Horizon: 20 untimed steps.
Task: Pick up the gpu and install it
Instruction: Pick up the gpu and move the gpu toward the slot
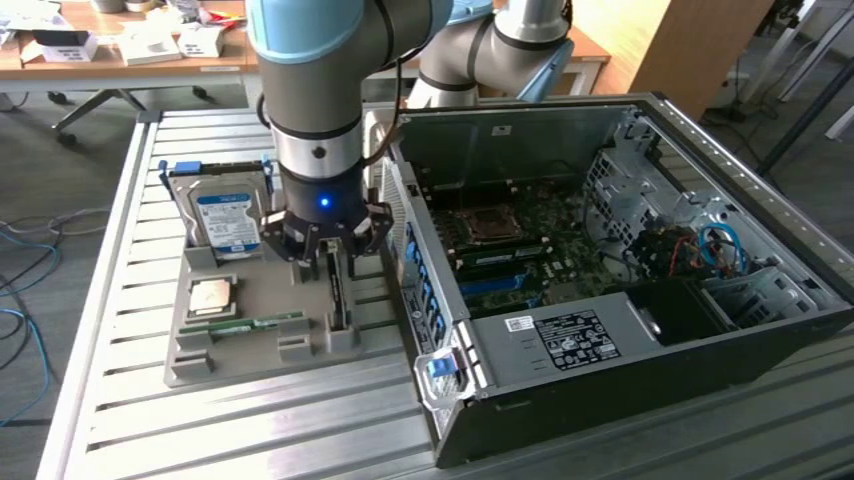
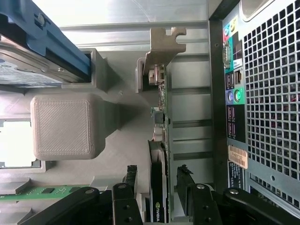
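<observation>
We see the arm (image 1: 314,90) pointing straight down over the gray tray (image 1: 254,345). Its gripper (image 1: 331,258) has the jaws spread open on both sides of the gpu (image 1: 339,300), which stands on edge in the tray, beside the computer case (image 2: 272,93).

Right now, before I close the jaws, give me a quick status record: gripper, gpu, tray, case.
gripper: open, straddling the gpu
gpu: standing on edge in the grey tray, not lifted
hard drive: in the tray, exterior view's left of the gpu
computer case: side open, exterior view's right of the tray
</observation>
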{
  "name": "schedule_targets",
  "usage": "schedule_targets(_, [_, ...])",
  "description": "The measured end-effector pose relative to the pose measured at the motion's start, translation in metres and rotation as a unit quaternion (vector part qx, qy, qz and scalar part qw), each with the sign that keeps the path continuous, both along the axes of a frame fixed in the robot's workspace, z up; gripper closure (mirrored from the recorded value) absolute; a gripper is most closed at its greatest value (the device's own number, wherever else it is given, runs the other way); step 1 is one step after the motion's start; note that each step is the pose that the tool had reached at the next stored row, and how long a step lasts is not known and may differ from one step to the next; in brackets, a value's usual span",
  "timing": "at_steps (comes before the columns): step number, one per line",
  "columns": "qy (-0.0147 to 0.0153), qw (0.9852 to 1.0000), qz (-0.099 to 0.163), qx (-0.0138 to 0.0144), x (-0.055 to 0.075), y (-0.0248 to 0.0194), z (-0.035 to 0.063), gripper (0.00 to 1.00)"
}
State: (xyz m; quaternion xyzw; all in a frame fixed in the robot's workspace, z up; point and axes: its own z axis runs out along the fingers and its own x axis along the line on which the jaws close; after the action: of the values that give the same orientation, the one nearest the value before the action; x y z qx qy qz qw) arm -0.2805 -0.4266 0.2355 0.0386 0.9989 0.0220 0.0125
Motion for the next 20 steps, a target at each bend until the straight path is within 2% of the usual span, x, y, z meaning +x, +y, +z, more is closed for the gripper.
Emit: schedule_targets(20, [0.0001,1.0,0.0,-0.0001,0.0003,-0.0008,-0.0046,0.53])
